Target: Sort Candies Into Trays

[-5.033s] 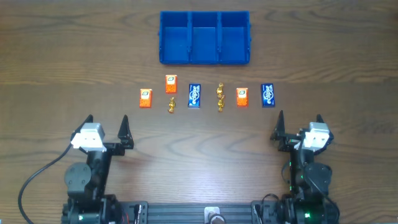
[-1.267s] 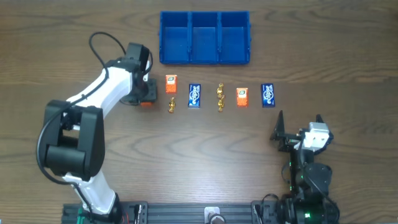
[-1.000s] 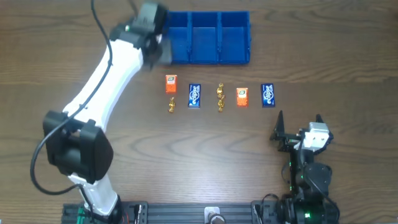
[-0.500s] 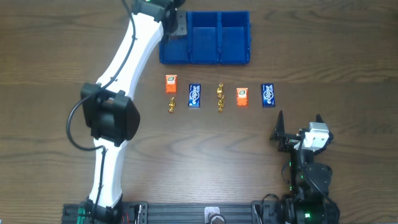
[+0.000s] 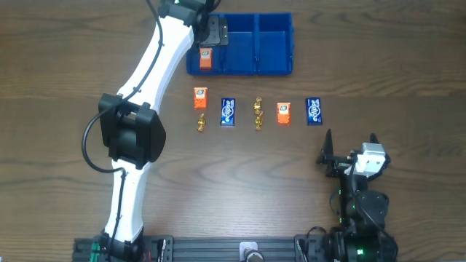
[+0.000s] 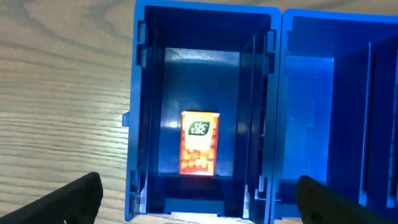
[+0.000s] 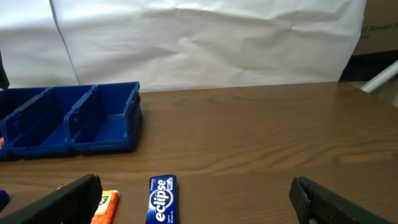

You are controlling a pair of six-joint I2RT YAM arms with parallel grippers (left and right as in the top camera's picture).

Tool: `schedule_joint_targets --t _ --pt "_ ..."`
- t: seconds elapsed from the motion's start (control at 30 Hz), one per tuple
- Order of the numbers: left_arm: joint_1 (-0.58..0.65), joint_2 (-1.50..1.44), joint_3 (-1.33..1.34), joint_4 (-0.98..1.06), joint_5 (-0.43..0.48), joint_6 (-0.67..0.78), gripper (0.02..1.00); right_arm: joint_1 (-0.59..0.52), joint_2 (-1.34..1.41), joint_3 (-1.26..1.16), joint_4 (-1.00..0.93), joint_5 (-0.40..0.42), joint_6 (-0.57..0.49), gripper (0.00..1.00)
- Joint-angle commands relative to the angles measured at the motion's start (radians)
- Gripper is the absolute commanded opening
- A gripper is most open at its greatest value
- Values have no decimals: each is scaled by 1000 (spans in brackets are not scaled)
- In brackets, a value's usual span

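Your orange candy box (image 5: pixel 206 58) (image 6: pixel 199 151) lies flat on the floor of the left compartment of the blue tray (image 5: pixel 240 71) (image 6: pixel 142 124), which sits at the far middle of the wooden table (image 5: pixel 65 80). The tray's middle and right compartments hold nothing that you can see.

Your left gripper (image 6: pixel 198 183) hovers directly over that left compartment with its fingers spread wide apart and nothing between them; the box lies free below it.

Nearer to you than the tray, the other candies sit in a loose row. From left to right you have a second orange box (image 5: pixel 199 97) with a gold-wrapped candy (image 5: pixel 201 123) just on its near side, a blue gum pack (image 5: pixel 228 111), two gold-wrapped candies (image 5: pixel 258 115) one behind the other, a third orange box (image 5: pixel 283 113) and a second blue pack (image 5: pixel 314 110).

Your right gripper (image 5: pixel 350 140) (image 7: pixel 196 182) is held well above the table at the near right, well apart from the row, its fingers also spread and empty.
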State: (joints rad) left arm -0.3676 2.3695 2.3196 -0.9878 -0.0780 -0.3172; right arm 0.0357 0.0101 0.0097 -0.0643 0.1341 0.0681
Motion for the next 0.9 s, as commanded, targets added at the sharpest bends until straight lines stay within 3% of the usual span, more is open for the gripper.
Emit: schedule_joint_targets --t 0.03,0.17,0.27,0.37,0.53,0.7,0.9 --pt "-8 -59 13 -16 -26 -14 1000 -4 -7 -2 -3 2 10 1000" --pt "-66 -220 -56 -82 -72 -70 1000 -4 -7 -2 -3 2 10 1000" --pt "-105 -415 -318 -1 -134 -126 998 -4 -7 -2 -3 2 10 1000" --pt "-113 -539 -584 105 -141 -153 998 -4 -7 -2 -3 2 10 1000" --pt "-108 -529 -772 192 -138 -157 961 -4 -7 -2 -3 2 10 1000" --pt "-98 -495 -909 321 -77 -163 974 -4 -7 -2 -3 2 10 1000" --pt "-97 -390 -920 372 -52 -168 963 -4 -7 -2 -3 2 10 1000"
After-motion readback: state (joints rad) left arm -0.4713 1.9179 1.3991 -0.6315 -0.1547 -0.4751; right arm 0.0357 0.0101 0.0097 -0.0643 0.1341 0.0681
